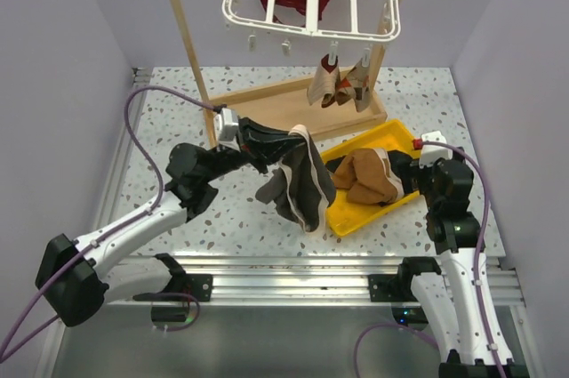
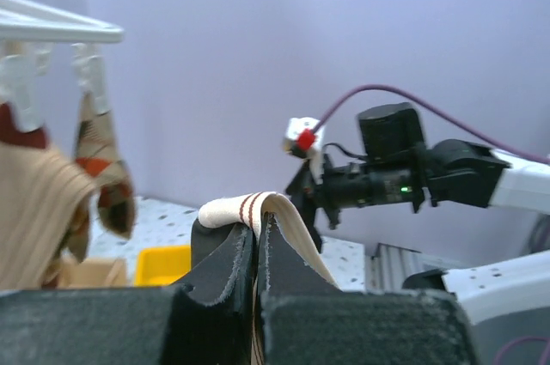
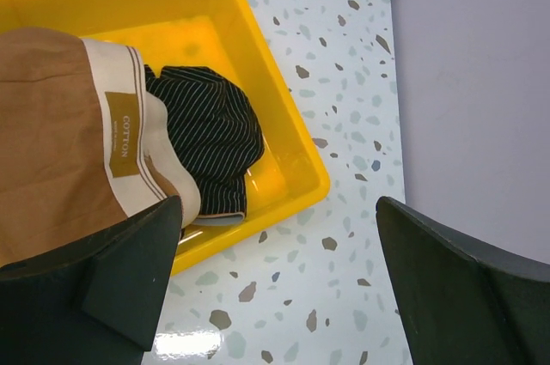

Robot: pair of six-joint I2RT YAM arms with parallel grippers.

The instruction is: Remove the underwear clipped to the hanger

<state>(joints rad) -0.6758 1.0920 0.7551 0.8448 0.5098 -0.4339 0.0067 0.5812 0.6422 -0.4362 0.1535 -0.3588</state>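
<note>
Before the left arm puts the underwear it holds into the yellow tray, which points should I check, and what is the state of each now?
1. Left gripper shut on the dark grey underwear, waistband pinched: ok.
2. Underwear free of the hanger and its clips: ok.
3. Underwear above the yellow tray: not ok, it hangs mostly over the table beside the tray.
4. Room in the tray: ok, the brown briefs and black striped briefs leave bare floor.
5. Right gripper open: ok. Out of the drop path: cannot tell, it hangs at the tray's edge.
</note>
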